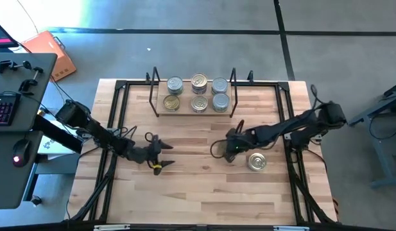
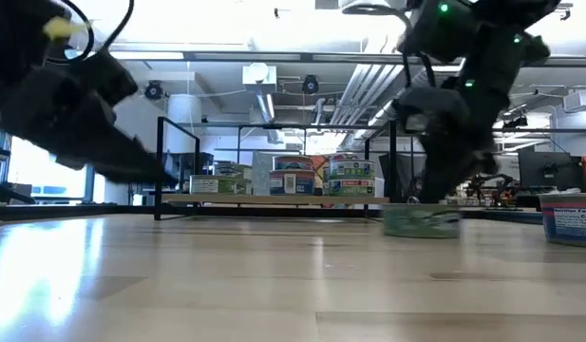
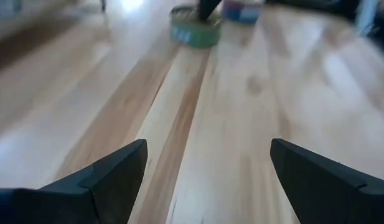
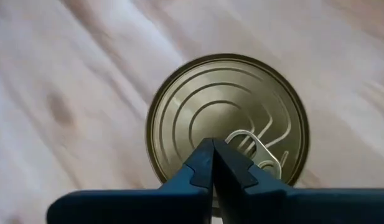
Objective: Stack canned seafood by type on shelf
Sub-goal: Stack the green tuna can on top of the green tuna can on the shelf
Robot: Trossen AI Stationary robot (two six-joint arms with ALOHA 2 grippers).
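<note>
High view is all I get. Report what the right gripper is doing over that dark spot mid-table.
Observer: In the right wrist view, the right gripper is shut, its tips together over a gold-topped tin, by the pull tab.
Operator: Give me that tin's label.
Observer: The low view shows it is green, and the tin stands flat on the table.
Operator: Now report the left gripper.
Observer: In the left wrist view, the left gripper is open with nothing between its fingers.
</note>
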